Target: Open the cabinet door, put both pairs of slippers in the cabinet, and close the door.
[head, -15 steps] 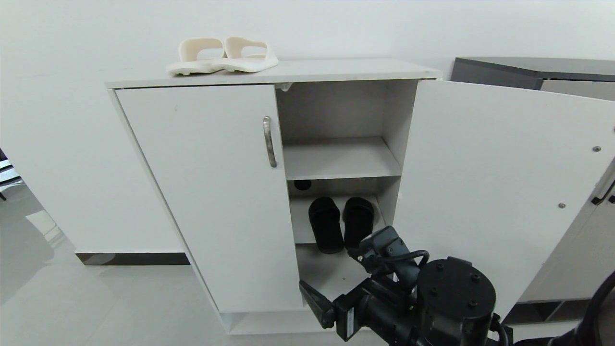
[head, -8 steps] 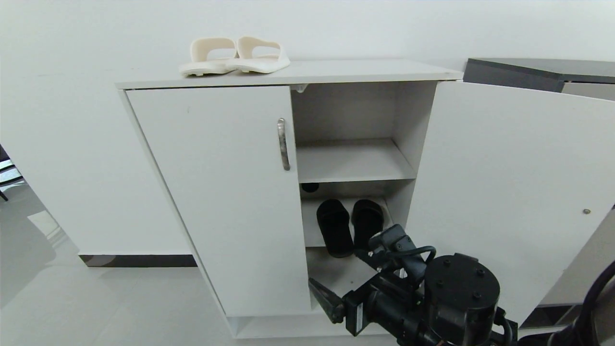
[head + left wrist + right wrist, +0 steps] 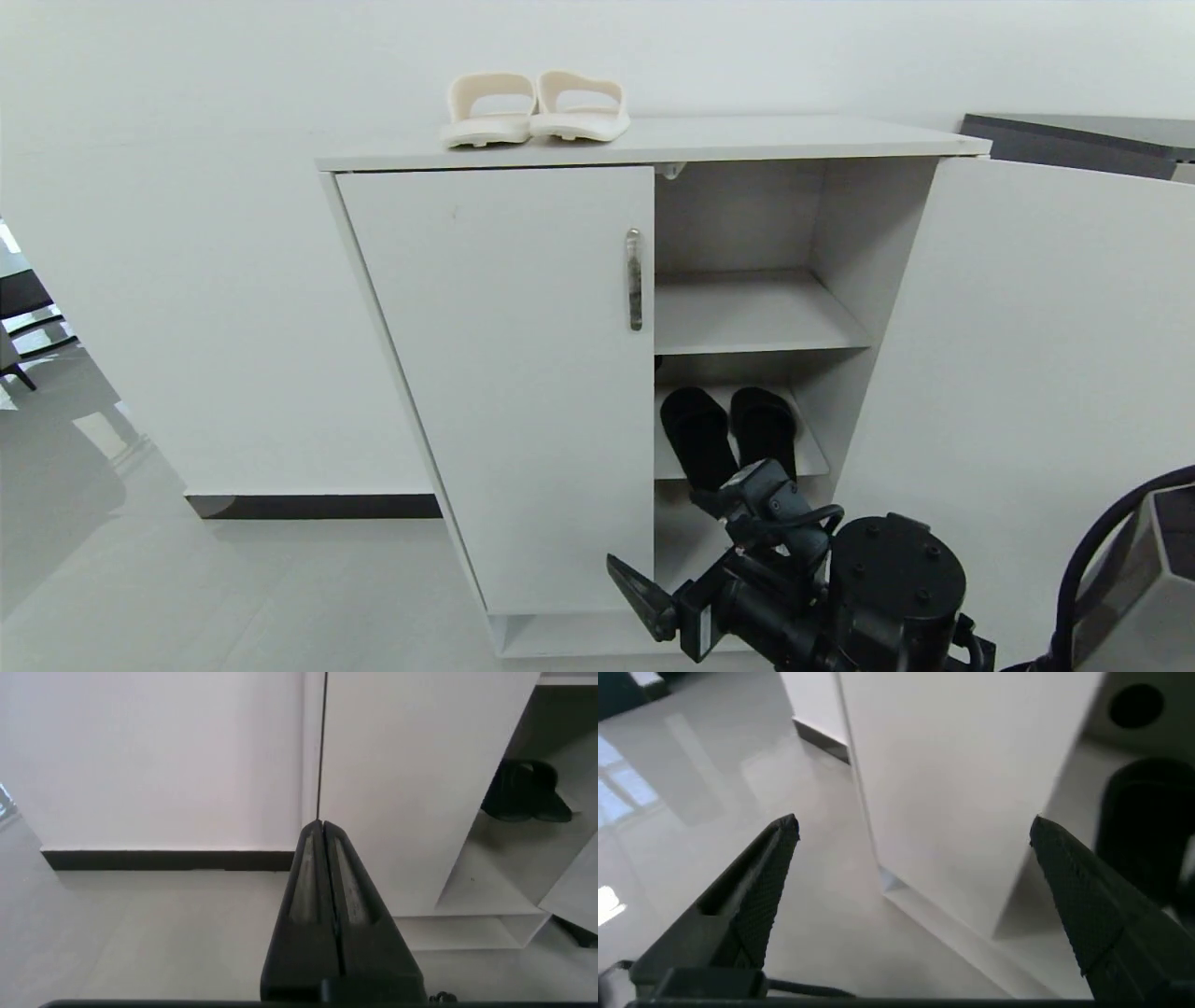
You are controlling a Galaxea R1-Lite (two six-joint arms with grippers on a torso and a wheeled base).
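Observation:
A cream pair of slippers (image 3: 534,109) lies on top of the white cabinet (image 3: 794,140). A black pair of slippers (image 3: 728,434) rests on the middle shelf inside, also seen as black slippers (image 3: 528,789) and a black slipper (image 3: 1148,831). The right door (image 3: 1036,392) stands wide open; the left door (image 3: 504,373) with its metal handle (image 3: 634,278) is closed. My right gripper (image 3: 913,826) is open and holds nothing, low in front of the cabinet's bottom; one finger (image 3: 640,597) shows by the closed door's lower corner. My left gripper (image 3: 322,831) is shut and holds nothing, low, facing the closed door.
A dark-topped unit (image 3: 1083,135) stands behind the open door at the right. Bare grey floor (image 3: 233,597) spreads to the left of the cabinet, with chair legs (image 3: 23,317) at the far left. The upper shelf (image 3: 747,313) holds nothing.
The head camera has turned left, so the cabinet now sits further right in the picture. Both pairs of slippers keep their places on the cabinet.

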